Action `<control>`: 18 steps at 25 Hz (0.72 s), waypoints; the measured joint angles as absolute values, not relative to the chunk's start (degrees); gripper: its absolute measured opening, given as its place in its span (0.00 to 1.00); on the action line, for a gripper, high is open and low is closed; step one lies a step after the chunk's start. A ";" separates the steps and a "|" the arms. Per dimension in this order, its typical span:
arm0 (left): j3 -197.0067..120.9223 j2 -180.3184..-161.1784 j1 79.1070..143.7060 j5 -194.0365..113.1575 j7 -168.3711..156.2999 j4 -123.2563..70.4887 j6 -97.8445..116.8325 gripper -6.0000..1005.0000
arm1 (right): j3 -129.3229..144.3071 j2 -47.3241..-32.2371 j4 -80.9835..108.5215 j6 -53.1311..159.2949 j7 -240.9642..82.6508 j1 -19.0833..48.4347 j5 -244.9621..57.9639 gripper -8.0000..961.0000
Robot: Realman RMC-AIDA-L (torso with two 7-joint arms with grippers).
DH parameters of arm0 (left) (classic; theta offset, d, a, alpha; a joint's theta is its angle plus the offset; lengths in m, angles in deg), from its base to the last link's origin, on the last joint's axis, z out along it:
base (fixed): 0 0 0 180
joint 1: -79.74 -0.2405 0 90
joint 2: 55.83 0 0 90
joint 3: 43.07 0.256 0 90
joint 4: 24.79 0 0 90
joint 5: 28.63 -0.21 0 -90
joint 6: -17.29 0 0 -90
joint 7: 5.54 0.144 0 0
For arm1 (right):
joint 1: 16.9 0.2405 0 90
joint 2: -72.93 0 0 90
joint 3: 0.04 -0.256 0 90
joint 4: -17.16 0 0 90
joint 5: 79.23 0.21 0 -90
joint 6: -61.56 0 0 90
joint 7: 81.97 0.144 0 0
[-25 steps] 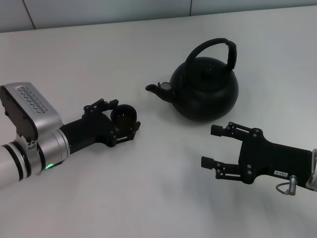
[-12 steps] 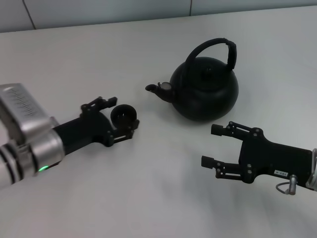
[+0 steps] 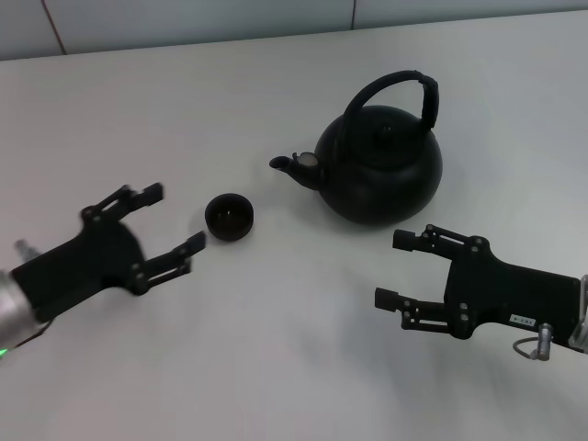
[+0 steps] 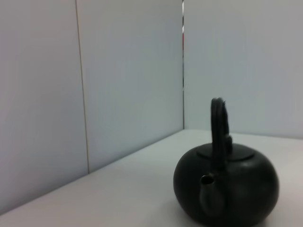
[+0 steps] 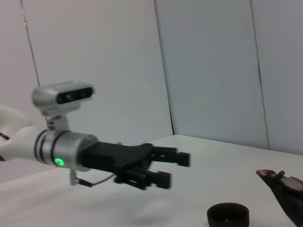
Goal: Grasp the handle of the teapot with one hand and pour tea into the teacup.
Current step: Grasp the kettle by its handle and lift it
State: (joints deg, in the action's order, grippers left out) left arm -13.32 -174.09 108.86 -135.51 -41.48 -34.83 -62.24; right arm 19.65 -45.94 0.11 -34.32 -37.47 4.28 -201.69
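Note:
The matte black teapot (image 3: 381, 170) stands upright on the white table, its stubby spout (image 3: 292, 166) pointing left and its arched handle (image 3: 401, 94) over the lid. It also shows in the left wrist view (image 4: 226, 182). The tiny dark teacup (image 3: 230, 217) sits alone on the table left of the spout, its rim showing in the right wrist view (image 5: 228, 214). My left gripper (image 3: 175, 219) is open, a short way left of the teacup and apart from it. My right gripper (image 3: 398, 269) is open, held above the table in front of the teapot, holding nothing.
The white table (image 3: 276, 349) runs back to a pale panelled wall (image 3: 184, 18). Bare tabletop lies between the two grippers and behind the teapot. The left arm (image 5: 71, 146) shows in the right wrist view.
My left gripper has let go of the teacup and drawn back to the left and toward the near edge. The teacup stays on the table. The right arm has not moved.

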 joint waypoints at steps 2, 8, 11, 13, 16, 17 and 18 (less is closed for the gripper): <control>-13.32 -174.09 108.86 -135.51 -41.48 -34.83 -62.24 0.86 | 19.65 -45.91 0.11 -34.32 -37.43 4.28 -201.67 0.79; -13.36 -173.75 102.35 -135.45 -45.43 -43.02 -72.51 0.86 | 19.64 -45.90 0.11 -34.32 -37.41 4.28 -201.63 0.79; -13.24 -173.32 101.43 -135.65 -46.79 -44.01 -73.70 0.86 | 19.60 -45.89 0.11 -34.33 -37.42 4.28 -201.56 0.79; -13.24 -173.32 101.43 -135.65 -46.79 -44.01 -73.70 0.86 | 19.57 -45.89 0.12 -34.32 -37.43 4.28 -201.55 0.78; -12.09 -172.38 99.90 -136.03 -46.94 -44.56 -74.47 0.86 | 19.56 -45.89 0.12 -34.33 -37.44 4.28 -201.54 0.78; -12.09 -172.38 99.90 -136.03 -46.94 -44.56 -74.47 0.86 | 19.56 -45.89 0.12 -34.32 -37.45 4.27 -201.54 0.78; -10.61 -172.32 99.79 -136.06 -46.47 -44.69 -73.66 0.86 | 19.56 -45.89 0.12 -34.32 -37.48 4.28 -201.54 0.78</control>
